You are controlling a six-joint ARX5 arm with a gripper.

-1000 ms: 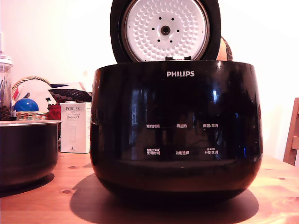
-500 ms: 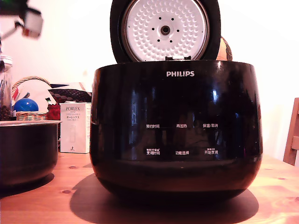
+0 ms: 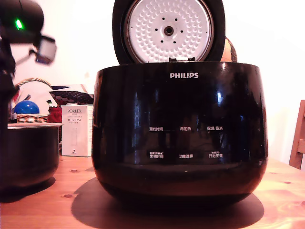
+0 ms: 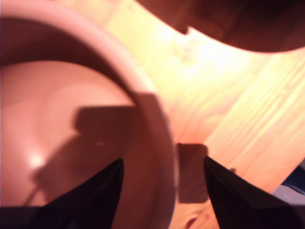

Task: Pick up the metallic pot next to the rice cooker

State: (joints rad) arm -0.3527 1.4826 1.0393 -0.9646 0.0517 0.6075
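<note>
The metallic pot (image 3: pixel 26 157) stands on the wooden table at the exterior view's left, beside the big black PHILIPS rice cooker (image 3: pixel 178 133), whose round lid (image 3: pixel 168 31) stands up. My arm, with a green light, comes down at that view's left edge, and the gripper (image 3: pixel 5 95) hangs just above the pot's rim. In the wrist view the gripper (image 4: pixel 162 162) is open. One dark finger (image 4: pixel 102 191) is over the pot's inside (image 4: pixel 57 119), the other over the table outside, with the rim (image 4: pixel 155 129) between them. The cooker's dark body (image 4: pixel 238 24) lies beyond.
Behind the pot are a white PORLEX box (image 3: pixel 76 130) and a wicker basket (image 3: pixel 31 118) holding a blue ball (image 3: pixel 26 107). A wooden chair part (image 3: pixel 299 138) shows at the exterior view's right edge. Bare table (image 3: pixel 71 191) lies between pot and cooker.
My arm has come into the exterior view from the top left and moved down over the pot, now hiding the glass jar at the left edge. Pot and cooker have not moved.
</note>
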